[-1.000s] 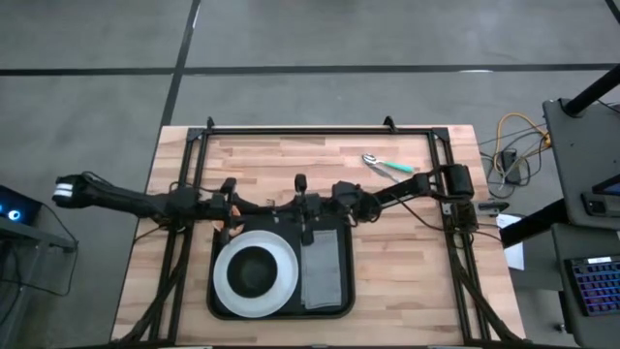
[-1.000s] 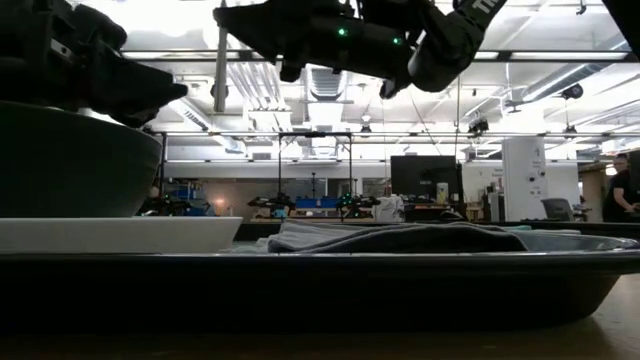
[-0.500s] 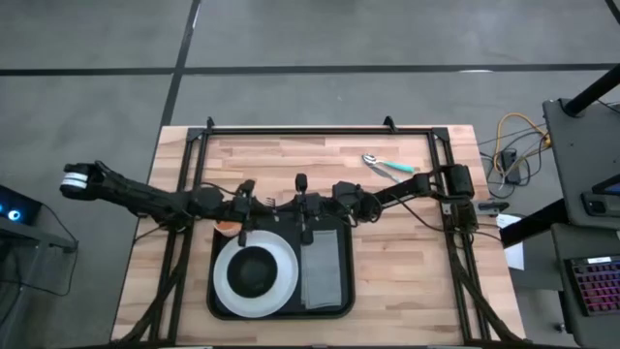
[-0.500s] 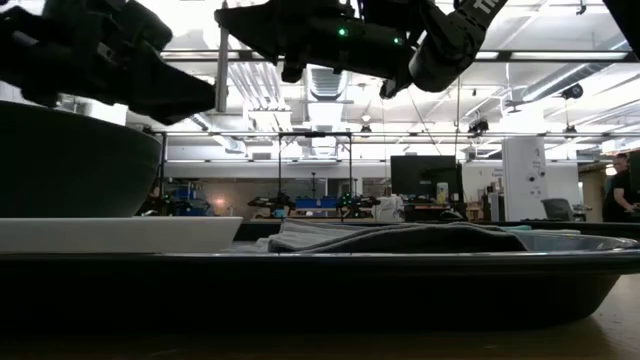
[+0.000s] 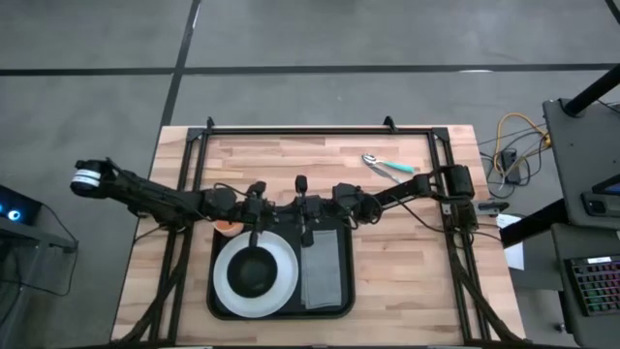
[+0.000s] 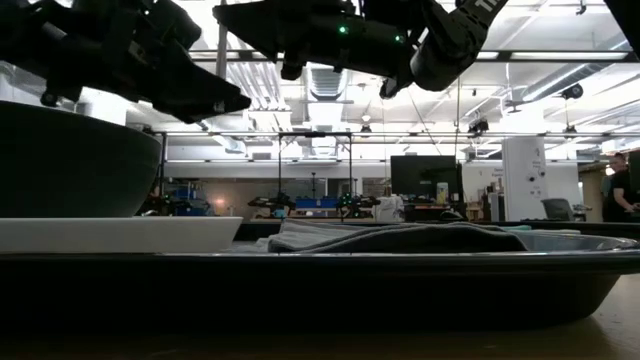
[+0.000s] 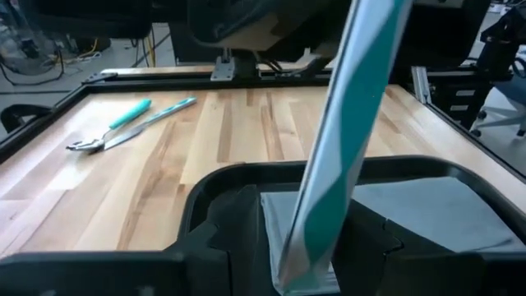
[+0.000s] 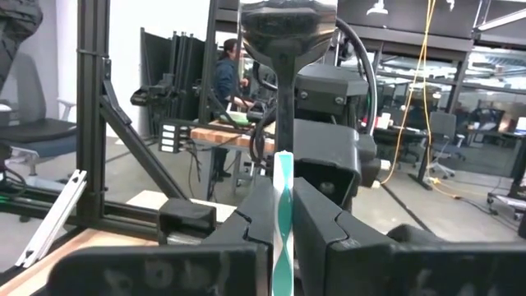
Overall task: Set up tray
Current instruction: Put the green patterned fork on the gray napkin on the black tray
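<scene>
The black tray (image 5: 281, 312) lies at the table's near middle. It holds a white plate (image 5: 231, 291) with a dark bowl (image 5: 254, 273) on it, and a grey cloth (image 5: 322, 276) lies flat beside the plate. Both grippers hover over the tray's far rim, facing each other. My left gripper (image 7: 306, 251) is closing on a utensil with a teal-and-white striped handle (image 7: 349, 115); its upper end is out of frame. My right gripper (image 8: 283, 238) is shut on the same utensil, a spoon (image 8: 287, 33). My left gripper has the lower end of the striped handle (image 7: 300, 263) between its two open fingers, coming nearly level from the table's left. The handle rises tilted from the fingers, clear of the tray. My right gripper pinches the spoon's striped handle (image 8: 283, 197) between its two fingers, coming roughly level from the table's right. The spoon stands upright with its bowl on top, lifted clear.
More teal-handled cutlery (image 5: 389, 166) lies on the bare wood at the far right. A small orange thing (image 5: 225, 228) sits by the tray's far left corner. Black frame rails (image 5: 320, 130) border the table. A person (image 8: 223, 78) stands in the room beyond.
My left gripper has moved toward the table's right edge, from the tray's far left corner toward my right gripper, which holds the striped-handled utensil still.
</scene>
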`<state>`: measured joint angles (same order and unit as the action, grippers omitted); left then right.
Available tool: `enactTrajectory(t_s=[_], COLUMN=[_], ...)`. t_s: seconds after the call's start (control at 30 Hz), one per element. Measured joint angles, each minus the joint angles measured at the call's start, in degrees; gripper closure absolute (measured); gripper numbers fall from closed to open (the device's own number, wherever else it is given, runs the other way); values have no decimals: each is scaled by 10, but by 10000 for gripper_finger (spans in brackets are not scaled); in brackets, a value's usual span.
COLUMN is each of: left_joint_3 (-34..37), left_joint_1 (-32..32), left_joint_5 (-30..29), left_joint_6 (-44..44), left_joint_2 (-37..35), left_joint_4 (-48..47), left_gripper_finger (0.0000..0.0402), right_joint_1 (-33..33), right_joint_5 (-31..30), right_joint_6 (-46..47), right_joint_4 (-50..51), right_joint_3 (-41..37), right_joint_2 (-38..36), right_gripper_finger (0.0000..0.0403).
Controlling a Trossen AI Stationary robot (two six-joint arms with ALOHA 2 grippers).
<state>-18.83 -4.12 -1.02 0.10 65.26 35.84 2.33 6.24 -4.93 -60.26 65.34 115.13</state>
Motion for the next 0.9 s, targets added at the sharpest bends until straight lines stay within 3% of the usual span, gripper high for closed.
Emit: enactTrajectory(t_s=[0.2, 0.6, 0.9], left_joint_3=[2, 3, 4], left_joint_1=[-1, -1, -1], left_joint_5=[0, -1, -1], left_joint_6=[18, 22, 1], left_joint_2=[3, 3, 4], left_joint_4=[0, 0, -5], left_gripper_finger=[369, 368, 368], right_joint_1=[1, 1, 1], right_joint_5=[-6, -3, 3], right_joint_6=[2, 12, 26], right_joint_4=[1, 3, 51], right_joint_3=[0, 0, 6], right_joint_2=[0, 0, -3], right_gripper_finger=[390, 385, 303])
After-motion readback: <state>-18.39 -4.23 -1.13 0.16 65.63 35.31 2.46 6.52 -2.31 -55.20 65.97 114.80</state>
